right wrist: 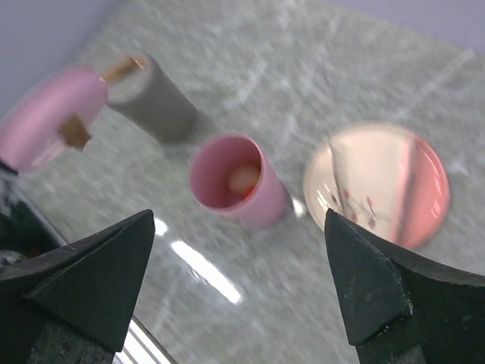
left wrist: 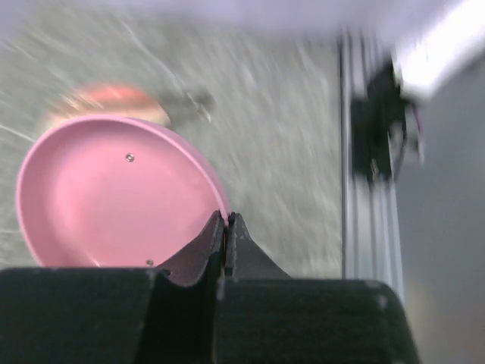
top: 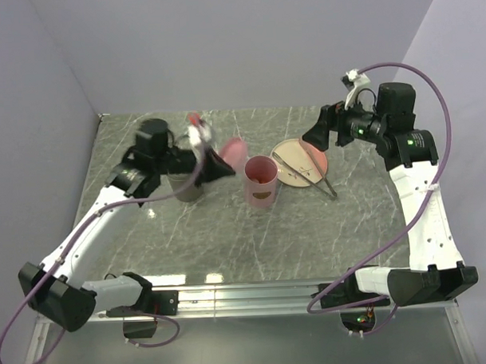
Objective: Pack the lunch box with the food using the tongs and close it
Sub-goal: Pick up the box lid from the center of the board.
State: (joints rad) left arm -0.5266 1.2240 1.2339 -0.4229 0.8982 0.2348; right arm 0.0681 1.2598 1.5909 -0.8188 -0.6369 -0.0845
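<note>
The pink lunch box stands open mid-table, with a pale and reddish piece of food inside it. Its round pink lid hangs tilted on edge just left of the box. My left gripper is shut on the lid's rim. The lid's brown strap shows in the right wrist view. The grey tongs lie across the pink plate. My right gripper hovers open above the plate's far side, nothing between its fingers.
A grey cup stands left of the lunch box, under my left wrist. The plate carries small red printed marks. The table's metal rail runs along the near edge; walls close in the back and sides.
</note>
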